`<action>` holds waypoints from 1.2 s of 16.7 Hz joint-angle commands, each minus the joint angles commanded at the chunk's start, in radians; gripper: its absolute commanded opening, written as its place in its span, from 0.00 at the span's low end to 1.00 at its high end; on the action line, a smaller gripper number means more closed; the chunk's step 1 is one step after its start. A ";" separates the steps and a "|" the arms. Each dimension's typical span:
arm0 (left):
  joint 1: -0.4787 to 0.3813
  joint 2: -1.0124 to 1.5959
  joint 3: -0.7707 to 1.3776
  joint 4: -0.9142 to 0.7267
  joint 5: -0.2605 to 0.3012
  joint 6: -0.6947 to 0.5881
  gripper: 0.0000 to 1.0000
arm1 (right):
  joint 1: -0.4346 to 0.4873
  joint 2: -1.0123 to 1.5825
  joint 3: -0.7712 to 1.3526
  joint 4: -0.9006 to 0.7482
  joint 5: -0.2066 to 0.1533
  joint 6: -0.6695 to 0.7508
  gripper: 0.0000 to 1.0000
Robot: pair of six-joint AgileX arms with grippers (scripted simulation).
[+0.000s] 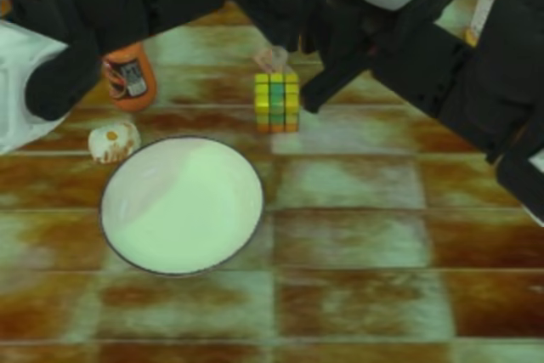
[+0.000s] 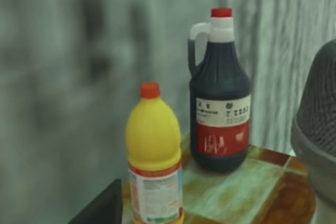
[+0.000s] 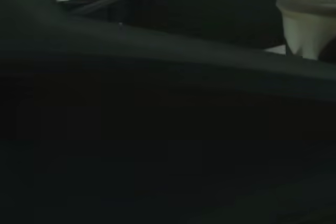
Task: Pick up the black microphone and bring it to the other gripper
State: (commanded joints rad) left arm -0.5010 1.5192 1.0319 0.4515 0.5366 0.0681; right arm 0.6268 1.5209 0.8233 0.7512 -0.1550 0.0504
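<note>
Microphone (image 2: 317, 129) could slip at handover; you cannot tell either gripper's (image 1: 319, 36) hold, arms crowding together.

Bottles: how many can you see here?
3: a yellow bottle and a dark sauce bottle at the table's far right corner, an orange bottle far left. The arms may hide others.

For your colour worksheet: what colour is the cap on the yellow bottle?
Orange-red; the yellow bottle shows best in the left wrist view.

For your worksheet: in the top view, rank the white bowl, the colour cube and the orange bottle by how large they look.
1. White bowl, clearly largest.
2. Colour cube and orange bottle: too alike to rank, as an arm partly covers the bottle.
</note>
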 joint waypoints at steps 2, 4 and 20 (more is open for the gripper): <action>-0.022 0.031 0.026 0.008 -0.021 -0.001 1.00 | 0.000 0.000 0.000 0.000 0.000 0.000 0.00; -0.023 0.033 0.027 0.008 -0.022 -0.001 1.00 | 0.000 0.000 0.000 0.000 0.000 0.000 0.00; -0.023 0.033 0.027 0.008 -0.022 -0.001 0.00 | 0.000 0.000 0.000 0.000 0.000 0.000 0.00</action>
State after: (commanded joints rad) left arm -0.5238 1.5517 1.0590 0.4597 0.5144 0.0669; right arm 0.6268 1.5209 0.8233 0.7512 -0.1550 0.0504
